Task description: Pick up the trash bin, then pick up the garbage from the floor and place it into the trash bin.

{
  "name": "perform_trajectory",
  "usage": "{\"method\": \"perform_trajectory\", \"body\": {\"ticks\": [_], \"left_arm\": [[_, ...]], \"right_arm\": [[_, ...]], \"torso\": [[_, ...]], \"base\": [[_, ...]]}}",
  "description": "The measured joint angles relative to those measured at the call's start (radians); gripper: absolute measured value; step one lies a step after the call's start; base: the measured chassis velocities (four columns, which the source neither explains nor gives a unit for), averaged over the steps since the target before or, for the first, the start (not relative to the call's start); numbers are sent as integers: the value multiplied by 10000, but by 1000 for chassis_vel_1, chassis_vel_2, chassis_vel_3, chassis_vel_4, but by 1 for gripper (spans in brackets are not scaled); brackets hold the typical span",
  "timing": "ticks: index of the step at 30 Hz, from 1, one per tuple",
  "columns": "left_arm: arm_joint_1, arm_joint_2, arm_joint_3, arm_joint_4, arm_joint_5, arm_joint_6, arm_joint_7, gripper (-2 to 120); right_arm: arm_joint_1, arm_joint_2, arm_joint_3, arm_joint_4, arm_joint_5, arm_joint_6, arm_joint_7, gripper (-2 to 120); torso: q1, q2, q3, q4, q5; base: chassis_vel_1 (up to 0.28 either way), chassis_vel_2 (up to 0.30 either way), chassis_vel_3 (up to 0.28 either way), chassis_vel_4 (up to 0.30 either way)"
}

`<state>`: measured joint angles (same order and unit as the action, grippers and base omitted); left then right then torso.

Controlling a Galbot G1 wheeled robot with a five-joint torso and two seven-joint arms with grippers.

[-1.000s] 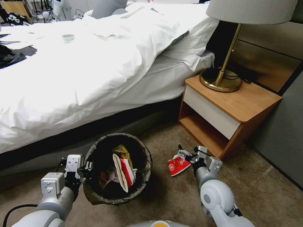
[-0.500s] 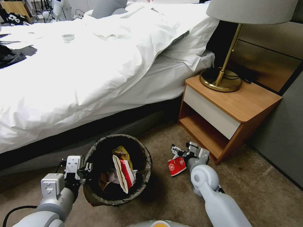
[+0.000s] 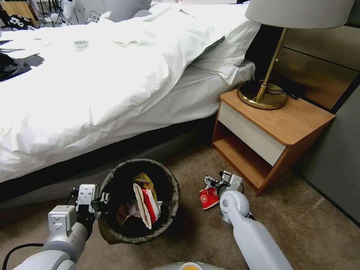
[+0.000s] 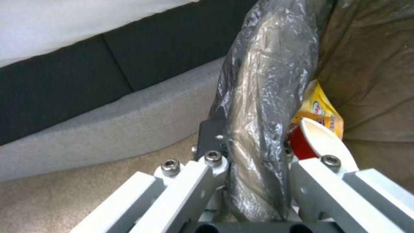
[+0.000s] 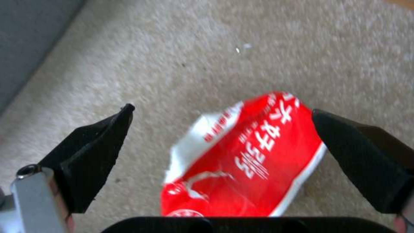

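Observation:
The trash bin [image 3: 170, 210] is round, with a dark liner over its rim [image 4: 267, 97], and sits low by the bed. My left gripper [image 3: 101, 200] [image 4: 254, 161] is shut on the rim's left side. Garbage lies inside: a yellow wrapper [image 3: 144, 180] [image 4: 321, 111] and a red-white wrapper [image 3: 148, 204] [image 4: 319, 142]. A red and white snack wrapper [image 3: 209, 197] [image 5: 250, 158] lies on the floor [image 3: 195, 232] right of the bin. My right gripper [image 3: 213, 184] [image 5: 222, 111] hangs open just over it, one black finger [image 5: 95, 152] on each side.
A wooden nightstand [image 3: 262, 138] with an open shelf stands close behind my right gripper and carries a brass lamp [image 3: 262, 93]. The bed [image 3: 112, 93] with white bedding runs along the back. A dark wall panel [image 3: 333, 161] closes the right side.
My right arm has come down, lowering the open gripper toward the red wrapper. The left gripper and the bin have stayed put.

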<state>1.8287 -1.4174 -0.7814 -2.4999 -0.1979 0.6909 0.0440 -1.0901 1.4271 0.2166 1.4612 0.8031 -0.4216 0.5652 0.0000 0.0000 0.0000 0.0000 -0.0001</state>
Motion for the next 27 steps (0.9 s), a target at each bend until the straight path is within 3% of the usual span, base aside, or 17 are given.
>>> {"method": "perform_trajectory", "body": {"ticks": [27], "left_arm": [[104, 103, -17, 0, 7, -22, 29, 3]], "right_arm": [[144, 584, 9, -1205, -1335, 519, -731, 96]], "torso": [[0, 0, 0, 0, 1]], "base": [[0, 0, 0, 0]]}}
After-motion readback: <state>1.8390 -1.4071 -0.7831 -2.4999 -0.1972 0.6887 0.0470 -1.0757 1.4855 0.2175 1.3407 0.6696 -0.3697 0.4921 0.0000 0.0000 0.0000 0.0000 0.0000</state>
